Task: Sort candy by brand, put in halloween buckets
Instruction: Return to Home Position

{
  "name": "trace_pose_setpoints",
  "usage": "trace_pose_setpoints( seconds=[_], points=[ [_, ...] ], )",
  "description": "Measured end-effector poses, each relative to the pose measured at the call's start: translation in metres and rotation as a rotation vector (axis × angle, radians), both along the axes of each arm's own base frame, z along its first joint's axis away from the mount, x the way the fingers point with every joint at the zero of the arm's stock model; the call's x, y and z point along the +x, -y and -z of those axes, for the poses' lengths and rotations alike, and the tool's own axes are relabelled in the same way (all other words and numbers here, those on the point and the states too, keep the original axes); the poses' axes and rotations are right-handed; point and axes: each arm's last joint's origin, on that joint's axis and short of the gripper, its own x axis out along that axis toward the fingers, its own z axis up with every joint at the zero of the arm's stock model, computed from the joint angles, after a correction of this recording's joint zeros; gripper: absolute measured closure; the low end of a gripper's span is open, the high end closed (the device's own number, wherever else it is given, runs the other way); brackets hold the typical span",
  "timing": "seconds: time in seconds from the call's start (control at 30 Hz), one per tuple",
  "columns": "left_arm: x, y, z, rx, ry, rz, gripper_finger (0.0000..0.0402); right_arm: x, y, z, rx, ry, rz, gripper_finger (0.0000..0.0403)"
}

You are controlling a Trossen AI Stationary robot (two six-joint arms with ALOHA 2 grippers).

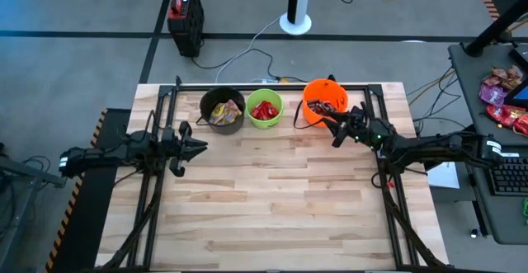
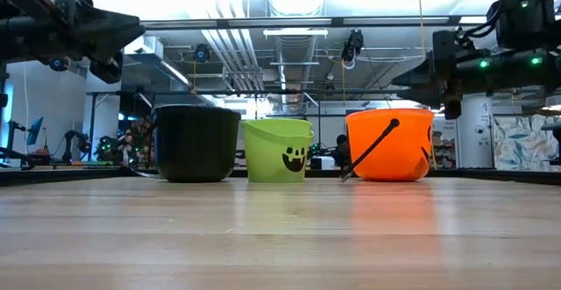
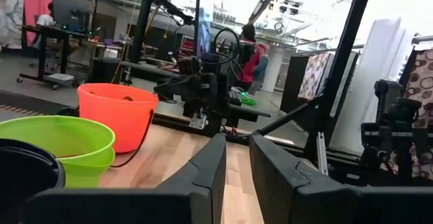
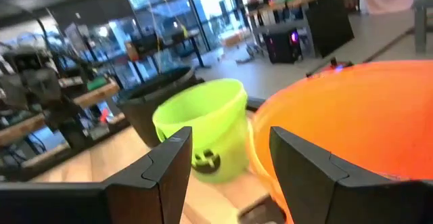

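Three buckets stand in a row on their bases along the table's far edge. The black bucket (image 1: 223, 110) holds yellow candy packets (image 1: 221, 113). The lime green bucket (image 1: 265, 109) holds red candy (image 1: 264, 111). The orange bucket (image 1: 324, 101) holds dark candy (image 1: 327, 106). My right gripper (image 1: 335, 127) hovers open just near of the orange bucket (image 4: 352, 116), at about rim height (image 2: 438, 62), holding nothing. My left gripper (image 1: 200, 147) is raised near of the black bucket, with a narrow gap between its fingers (image 3: 237, 163), and holds nothing.
The table's black frame rails (image 1: 272, 87) run behind the buckets, and its side posts stand at both ends. Bare wood planks (image 1: 272, 190) spread across the middle and near side. A side table to the right carries pink and red bags (image 1: 503, 100). A person (image 3: 252, 55) stands beyond the table.
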Motion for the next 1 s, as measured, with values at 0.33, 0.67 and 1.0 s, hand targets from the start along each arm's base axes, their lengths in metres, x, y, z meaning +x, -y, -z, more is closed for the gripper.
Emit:
trace_pose_setpoints(
  seconds=[0.33, 0.67, 1.0],
  points=[
    [0.0018, -0.0001, 0.0017, -0.002, -0.021, 0.0, 0.0349, 0.0007, 0.0003, 0.0071, 0.034, -0.078, 0.0, 0.0213],
    [0.003, -0.0002, 0.0026, -0.003, -0.035, 0.0, 0.0349, 0.0008, 0.0003, 0.0072, 0.035, -0.081, 0.0, 0.0213],
    [0.0032, -0.0002, 0.0027, -0.003, -0.038, 0.0, 0.0349, 0.0008, 0.0004, 0.0073, 0.036, -0.082, 0.0, 0.0213]
  ],
)
